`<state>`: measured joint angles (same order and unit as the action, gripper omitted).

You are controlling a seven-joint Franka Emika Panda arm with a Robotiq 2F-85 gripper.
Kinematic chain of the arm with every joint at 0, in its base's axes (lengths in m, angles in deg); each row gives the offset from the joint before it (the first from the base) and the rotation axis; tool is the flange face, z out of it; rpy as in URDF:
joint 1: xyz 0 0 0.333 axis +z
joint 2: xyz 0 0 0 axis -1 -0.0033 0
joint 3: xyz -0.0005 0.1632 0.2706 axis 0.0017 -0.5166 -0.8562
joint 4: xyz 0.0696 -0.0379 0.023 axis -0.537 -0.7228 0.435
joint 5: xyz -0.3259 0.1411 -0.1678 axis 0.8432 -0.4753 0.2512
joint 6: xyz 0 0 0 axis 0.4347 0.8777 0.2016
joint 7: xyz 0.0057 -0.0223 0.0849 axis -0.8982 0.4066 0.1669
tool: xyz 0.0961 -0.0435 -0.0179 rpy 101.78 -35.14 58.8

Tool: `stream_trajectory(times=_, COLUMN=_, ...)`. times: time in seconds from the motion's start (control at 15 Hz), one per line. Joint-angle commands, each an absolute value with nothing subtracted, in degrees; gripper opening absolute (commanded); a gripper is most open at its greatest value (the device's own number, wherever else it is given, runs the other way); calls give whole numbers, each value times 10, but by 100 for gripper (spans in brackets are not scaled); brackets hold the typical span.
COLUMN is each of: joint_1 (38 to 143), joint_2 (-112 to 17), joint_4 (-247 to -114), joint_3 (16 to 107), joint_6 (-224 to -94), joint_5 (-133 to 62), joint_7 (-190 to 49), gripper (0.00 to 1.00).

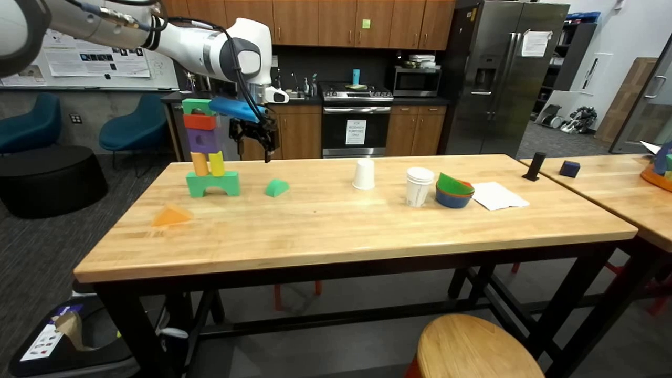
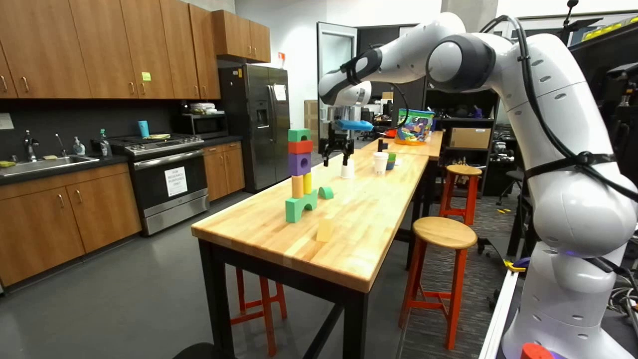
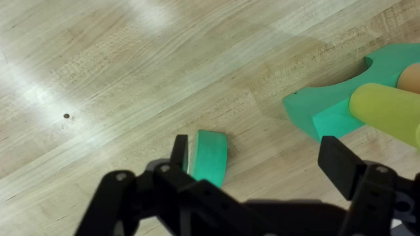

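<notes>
My gripper [image 1: 254, 151] is open and empty above the table, beside the block tower; it also shows in an exterior view [image 2: 336, 157] and the wrist view [image 3: 254, 146]. A green half-round block [image 3: 210, 155] lies on the table below, between the fingers in the wrist view, nearer the left finger; it shows in both exterior views [image 1: 276, 188] [image 2: 326, 193]. The tower has a green arch base [image 1: 212, 184], an orange cylinder [image 1: 199, 164] and a yellow cylinder [image 1: 216, 164], a purple block [image 2: 299, 164], a red block [image 2: 300, 147] and a small green arch [image 2: 299, 134] on top.
An orange triangular block [image 1: 171, 215] stands on the table [image 1: 336, 231] near the tower. Farther along are an upside-down white cup [image 1: 364, 174], stacked white cups [image 1: 419, 186], nested bowls [image 1: 454, 200], white paper [image 1: 499, 196] and a black stand [image 1: 534, 167]. Stools [image 2: 443, 232] stand alongside.
</notes>
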<state>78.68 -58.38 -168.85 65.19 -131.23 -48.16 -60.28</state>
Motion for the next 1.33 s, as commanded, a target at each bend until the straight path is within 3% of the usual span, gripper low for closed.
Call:
stream_trajectory(times=0.0, joint_1=776, joint_2=-614, joint_4=-1640, joint_3=645, joint_6=-1288, joint_5=-476, joint_7=-618, gripper=100)
stream_trajectory(times=1.27, joint_1=768, joint_2=-765, joint_4=-1472, joint_3=633, joint_6=-1288, joint_5=-456, joint_7=-635, gripper=100)
